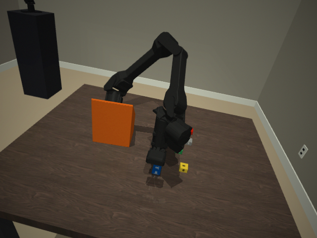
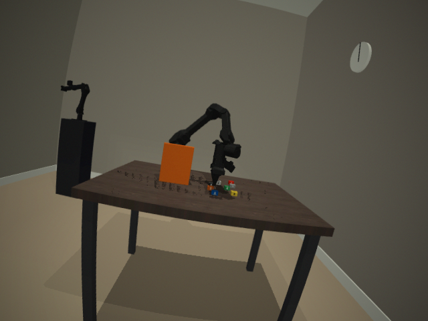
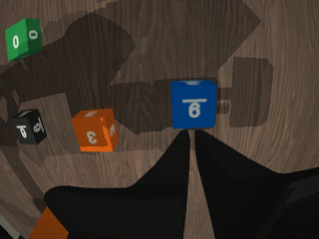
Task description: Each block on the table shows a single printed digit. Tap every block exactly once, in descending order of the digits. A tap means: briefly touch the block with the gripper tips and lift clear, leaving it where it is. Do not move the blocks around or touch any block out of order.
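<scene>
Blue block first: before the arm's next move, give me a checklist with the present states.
- Fingers closed together: ok.
- Nothing held between them: ok.
- Digit on the blue block readable: ok, an underlined 9, upside down in the wrist view.
- Fingertips touching the blue block: cannot tell; they appear right at its edge.
- Orange block apart from the fingers: ok.
- Digit on the red block readable: not ok, mostly hidden from the top, too small in the exterior view.
</scene>
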Robot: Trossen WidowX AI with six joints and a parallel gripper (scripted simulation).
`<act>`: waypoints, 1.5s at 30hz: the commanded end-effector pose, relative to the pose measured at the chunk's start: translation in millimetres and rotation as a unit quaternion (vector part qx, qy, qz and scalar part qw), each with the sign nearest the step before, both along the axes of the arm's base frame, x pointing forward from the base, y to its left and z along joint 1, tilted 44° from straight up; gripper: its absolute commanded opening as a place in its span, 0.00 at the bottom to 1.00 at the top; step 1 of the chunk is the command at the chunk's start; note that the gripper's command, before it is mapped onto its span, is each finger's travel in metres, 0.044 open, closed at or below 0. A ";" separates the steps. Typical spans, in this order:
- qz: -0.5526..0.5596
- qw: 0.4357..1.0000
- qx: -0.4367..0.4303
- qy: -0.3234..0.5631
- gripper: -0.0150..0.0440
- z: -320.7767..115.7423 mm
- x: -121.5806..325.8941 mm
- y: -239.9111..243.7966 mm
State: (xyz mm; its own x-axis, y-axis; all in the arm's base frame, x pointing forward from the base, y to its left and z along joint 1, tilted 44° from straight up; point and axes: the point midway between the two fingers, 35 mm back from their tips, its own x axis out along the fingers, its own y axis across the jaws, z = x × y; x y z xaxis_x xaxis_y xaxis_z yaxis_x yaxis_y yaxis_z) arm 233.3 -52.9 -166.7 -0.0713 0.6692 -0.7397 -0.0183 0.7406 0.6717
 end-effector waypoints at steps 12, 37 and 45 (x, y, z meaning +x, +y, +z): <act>-0.001 1.000 0.003 0.001 0.29 -16.1 -1.7 16.5; -0.001 1.000 0.000 0.002 0.29 60.4 5.6 -55.2; -0.002 1.000 -0.002 0.001 0.29 67.1 46.1 -47.7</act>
